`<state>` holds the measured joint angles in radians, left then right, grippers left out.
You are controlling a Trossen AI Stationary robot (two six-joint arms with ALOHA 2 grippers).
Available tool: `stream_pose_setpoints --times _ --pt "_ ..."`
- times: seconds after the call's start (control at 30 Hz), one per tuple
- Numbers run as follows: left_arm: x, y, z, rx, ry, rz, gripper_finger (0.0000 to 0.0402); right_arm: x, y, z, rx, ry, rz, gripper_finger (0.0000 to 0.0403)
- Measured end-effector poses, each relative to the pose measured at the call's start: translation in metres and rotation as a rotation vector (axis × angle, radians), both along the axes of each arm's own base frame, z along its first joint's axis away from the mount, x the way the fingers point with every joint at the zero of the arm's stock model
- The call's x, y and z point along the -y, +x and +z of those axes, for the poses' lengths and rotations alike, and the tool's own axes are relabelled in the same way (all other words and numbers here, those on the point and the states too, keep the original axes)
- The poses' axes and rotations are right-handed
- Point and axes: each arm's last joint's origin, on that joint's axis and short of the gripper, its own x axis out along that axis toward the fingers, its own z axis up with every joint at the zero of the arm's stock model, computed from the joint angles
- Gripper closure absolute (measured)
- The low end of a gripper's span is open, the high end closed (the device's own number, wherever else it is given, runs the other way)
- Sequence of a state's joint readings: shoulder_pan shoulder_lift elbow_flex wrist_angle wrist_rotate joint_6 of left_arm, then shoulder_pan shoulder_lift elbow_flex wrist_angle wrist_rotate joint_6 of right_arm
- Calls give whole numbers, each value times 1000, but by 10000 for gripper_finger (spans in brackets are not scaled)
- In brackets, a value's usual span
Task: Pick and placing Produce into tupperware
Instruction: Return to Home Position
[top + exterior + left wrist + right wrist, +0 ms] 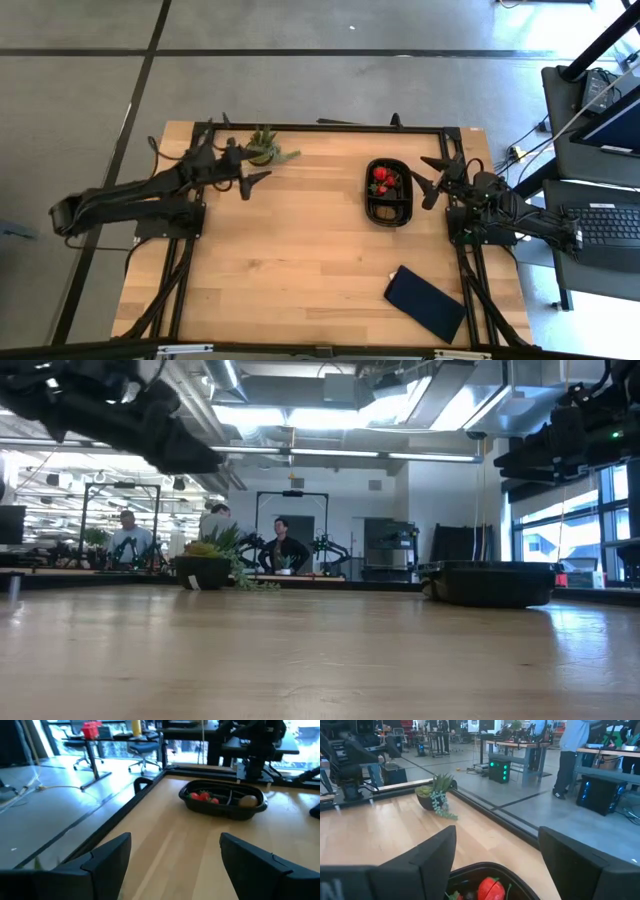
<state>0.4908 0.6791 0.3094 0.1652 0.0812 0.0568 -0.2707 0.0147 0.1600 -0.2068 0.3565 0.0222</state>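
Counted one black tupperware [490,585] right of the table's middle, holding at least two red strawberries [204,796], clustered too tightly for a firmer figure, and a single brown round fruit [247,800]. Found one potted plant [264,150] at the far left, one dark-blue rectangle [425,302] at the near right, and one wooden table [300,250] beneath them all. Tallied two dark arms, hence two grippers, the left gripper [175,840] and the right gripper [497,832], plus three people [285,548] in the room beyond the far edge.
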Motion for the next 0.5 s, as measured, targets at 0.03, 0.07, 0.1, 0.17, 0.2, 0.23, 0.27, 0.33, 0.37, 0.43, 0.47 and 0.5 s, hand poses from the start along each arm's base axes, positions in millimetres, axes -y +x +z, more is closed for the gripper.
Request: stream_pose_setpoints --times 0.03,0.07,0.1,0.17,0.2,0.23,0.27,0.33,0.37,0.43,0.47,0.5 --pt "2 -3 -2 10 3 7 105 0 0 0 -1 1 0 121" --pt "3 -6 -5 18 5 12 105 0 0 0 -4 2 1 121" --pt "4 -9 -7 23 4 13 106 0 0 -1 -7 2 1 121" --pt "7 -13 -12 35 -6 16 109 0 0 -1 -4 5 1 121" --pt "8 -15 -15 41 -9 18 110 0 0 -1 -1 9 1 121" --pt "9 -17 -16 48 -12 19 110 0 0 -1 3 15 0 121" --pt "10 -19 -18 57 -17 20 110 0 0 -2 6 15 0 121" --pt "11 -21 -21 66 -20 21 109 1 3 -6 12 -1 1 121" --pt "12 -22 -23 68 -21 22 107 1 4 -9 23 -10 1 121" --pt "12 -24 -26 72 -22 22 105 2 7 -15 50 -39 2 121" --pt "13 -25 -26 76 -21 22 105 2 9 -18 66 -50 2 121" --pt "13 -25 -26 79 -19 22 106 3 10 -21 78 -64 1 121"
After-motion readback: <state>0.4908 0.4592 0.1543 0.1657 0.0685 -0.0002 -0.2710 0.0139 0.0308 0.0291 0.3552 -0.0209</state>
